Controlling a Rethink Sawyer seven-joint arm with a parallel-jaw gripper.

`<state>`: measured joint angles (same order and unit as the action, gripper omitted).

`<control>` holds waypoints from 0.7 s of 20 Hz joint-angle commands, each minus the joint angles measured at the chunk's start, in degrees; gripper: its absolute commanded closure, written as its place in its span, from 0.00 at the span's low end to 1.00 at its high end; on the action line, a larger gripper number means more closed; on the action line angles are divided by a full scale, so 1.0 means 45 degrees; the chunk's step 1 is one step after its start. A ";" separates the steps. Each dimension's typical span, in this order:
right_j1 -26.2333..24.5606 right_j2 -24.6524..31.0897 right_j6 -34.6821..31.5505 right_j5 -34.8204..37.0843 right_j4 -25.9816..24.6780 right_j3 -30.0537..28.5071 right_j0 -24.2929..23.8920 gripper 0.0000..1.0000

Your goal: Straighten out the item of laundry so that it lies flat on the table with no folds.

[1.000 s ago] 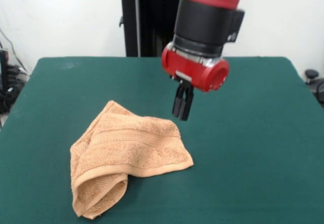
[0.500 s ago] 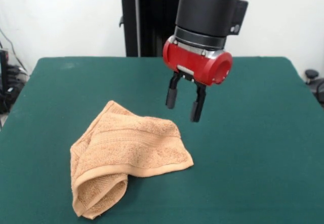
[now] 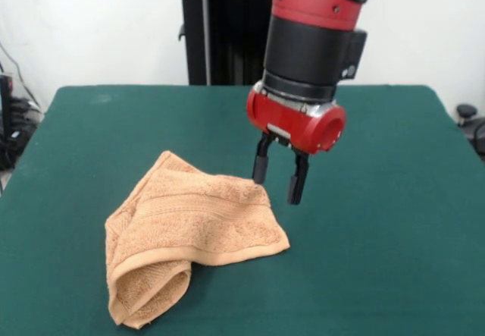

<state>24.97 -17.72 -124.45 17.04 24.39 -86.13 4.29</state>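
Towel (image 3: pixel 193 233) lies folded on the green table (image 3: pixel 364 245); the gripper (image 3: pixel 278 178) hangs spread and empty beside it.

Looks like a robotics lab test cell: green felt-covered table (image 3: pixel 379 222) as a bare work surface, black robot pedestal (image 3: pixel 223 36) behind it, plain white wall (image 3: pixel 91 25), loose cables (image 3: pixel 11 127) and black gear at both table edges.
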 commanded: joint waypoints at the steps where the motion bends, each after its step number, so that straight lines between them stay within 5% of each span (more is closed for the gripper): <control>1: -0.1804 0.1525 -0.2541 -0.0747 0.0175 -0.1240 0.0199 0.00; 14: -0.3487 -0.0058 -0.3118 -0.1055 0.0654 -0.0392 0.0840 0.00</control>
<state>14.85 -19.47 -124.45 13.71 24.62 -86.04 6.63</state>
